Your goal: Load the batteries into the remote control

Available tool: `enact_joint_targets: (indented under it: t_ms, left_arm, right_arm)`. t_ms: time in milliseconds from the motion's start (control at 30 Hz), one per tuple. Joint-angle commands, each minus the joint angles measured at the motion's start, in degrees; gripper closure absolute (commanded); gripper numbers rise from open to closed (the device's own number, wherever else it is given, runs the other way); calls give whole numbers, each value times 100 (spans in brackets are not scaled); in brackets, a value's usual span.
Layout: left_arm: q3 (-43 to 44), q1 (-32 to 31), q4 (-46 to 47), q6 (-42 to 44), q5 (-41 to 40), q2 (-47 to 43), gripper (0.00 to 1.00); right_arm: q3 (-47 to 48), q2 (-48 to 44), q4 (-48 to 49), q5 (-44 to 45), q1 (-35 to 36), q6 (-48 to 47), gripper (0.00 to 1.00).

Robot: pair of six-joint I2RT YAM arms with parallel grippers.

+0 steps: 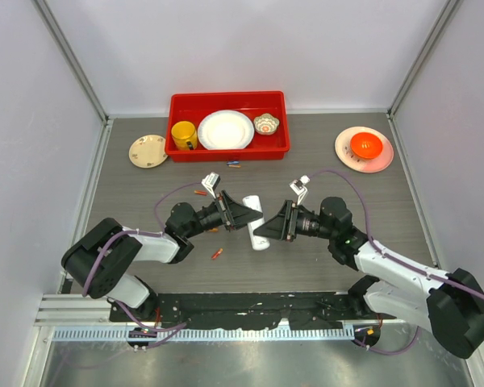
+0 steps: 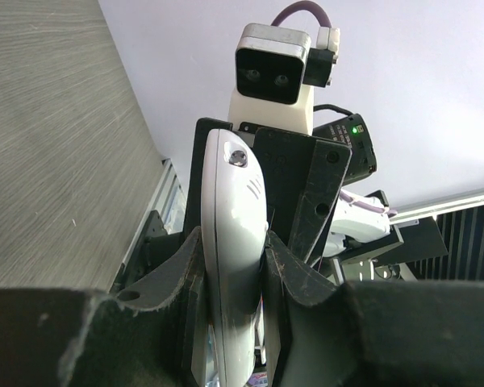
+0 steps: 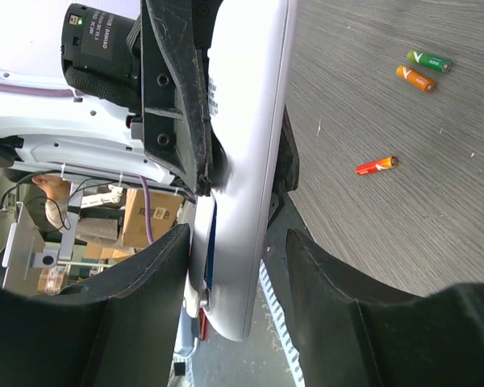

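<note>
The remote control (image 1: pixel 256 222), a slim white bar, is held above the table between both grippers. My left gripper (image 1: pixel 252 214) is shut on it; in the left wrist view both fingers press the remote's (image 2: pixel 234 185) sides around my left gripper (image 2: pixel 234 242). My right gripper (image 1: pixel 264 230) straddles the other end; in the right wrist view the remote (image 3: pixel 246 145) touches one finger with a gap at the other, so my right gripper (image 3: pixel 238 238) is open. Loose batteries lie on the table: orange-red (image 1: pixel 217 254), orange (image 1: pixel 199 193), and green (image 3: pixel 429 60), orange (image 3: pixel 416 78), orange-red (image 3: pixel 377 165).
A red bin (image 1: pixel 226 97) at the back holds a yellow mug (image 1: pixel 183 134), a white plate (image 1: pixel 225 129) and a small bowl (image 1: pixel 266 123). A small plate (image 1: pixel 148 151) lies left of it. A pink plate (image 1: pixel 343 149) with an orange bowl (image 1: pixel 365 144) sits back right.
</note>
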Motion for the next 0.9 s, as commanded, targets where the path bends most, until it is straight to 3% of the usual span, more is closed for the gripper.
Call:
enact_joint_targets:
  t_ms: [0, 100, 300, 733, 767, 800, 867]
  left_arm:
    - [168, -42, 1510, -28, 8, -182, 100]
    - [168, -77, 1510, -10, -18, -164, 100]
    - [195, -130, 1501, 16, -36, -129, 100]
    - [177, -227, 1510, 104, -141, -50, 100]
    - [169, -227, 1510, 113, -150, -59, 100]
    - [142, -227, 1510, 130, -168, -68, 100]
    - [133, -227, 1510, 157, -176, -94, 100]
  right_arm:
    - [-25, 117, 549, 45, -17, 169, 44]
    - [-34, 170, 620, 79, -17, 196, 44]
    - [-42, 266, 778, 71, 9, 266, 55]
    - [45, 592, 927, 212, 229, 380, 97]
    - [54, 592, 936, 186, 229, 398, 96]
    - [63, 583, 927, 177, 237, 389, 82]
    - [89, 513, 858, 203, 229, 389, 67]
